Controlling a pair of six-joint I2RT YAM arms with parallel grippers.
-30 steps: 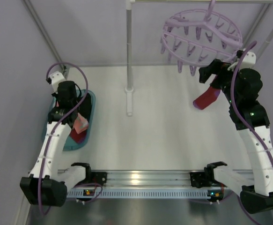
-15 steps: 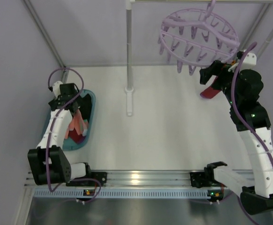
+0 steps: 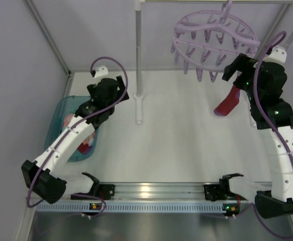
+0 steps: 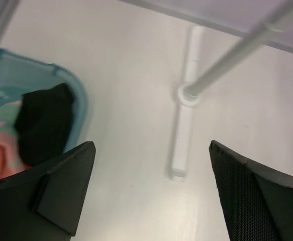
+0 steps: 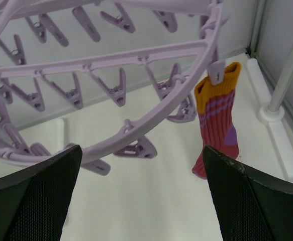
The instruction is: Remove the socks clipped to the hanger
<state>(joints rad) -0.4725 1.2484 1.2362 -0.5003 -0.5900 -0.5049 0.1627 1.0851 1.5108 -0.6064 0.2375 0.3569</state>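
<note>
The lilac ring hanger (image 3: 214, 37) hangs at the back right with its many pegs dangling. One red sock (image 5: 219, 130) with an orange cuff and purple stripes is clipped by its cuff to a rim peg, and it also shows from above (image 3: 229, 103). My right gripper (image 5: 141, 150) is open just below the ring (image 5: 136, 135). The sock hangs ahead of its right finger and nothing is between the jaws. My left gripper (image 4: 151, 150) is open and empty above the table, right of the tub. A black sock (image 4: 43, 120) and a salmon pink sock (image 4: 0, 160) lie in the tub.
The teal tub (image 3: 61, 115) sits at the left edge of the table. A white pole (image 3: 138, 50) rises from a base foot (image 4: 181, 145) at the middle back. Grey walls close in the left, back and right sides.
My left gripper has opened, dropped a pink sock into the tub and swung away toward the pole. The right arm has shifted slightly, and the hanger and red sock have swayed.
</note>
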